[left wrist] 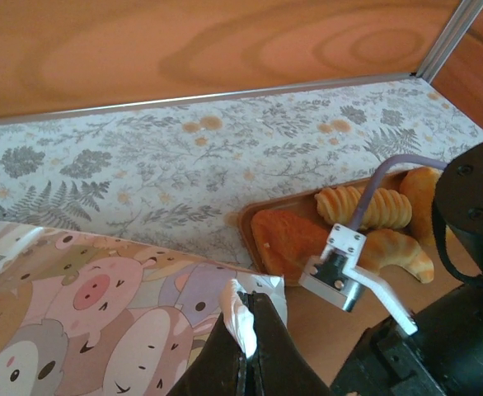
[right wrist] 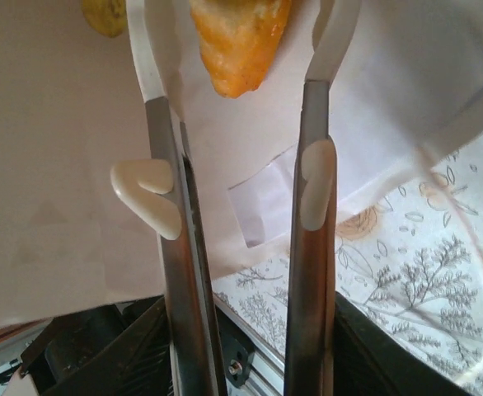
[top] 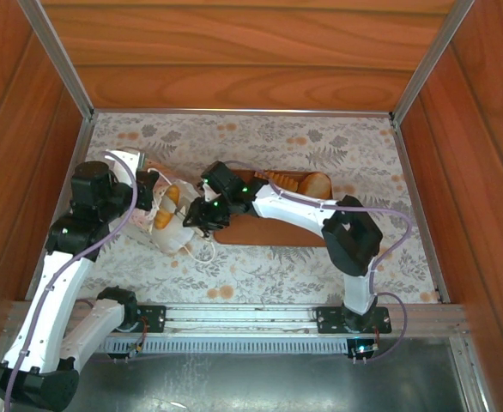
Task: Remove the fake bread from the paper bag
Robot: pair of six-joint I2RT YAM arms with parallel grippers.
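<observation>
My left gripper is pinching the paper bag rim, jaws fully closed on it. My right gripper is reaching inside, jaws part open, straddling a bread piece without clamping it. Next I'm probably closing on it, then lifting it toward the tray.

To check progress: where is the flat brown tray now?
In the top view the flat brown tray lies mid-table, just right of the white paper bag.

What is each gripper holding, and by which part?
Left gripper is shut on the rim of the white cartoon-print paper bag. Right gripper, open around a golden-brown toy pastry inside, holds nothing.
</observation>
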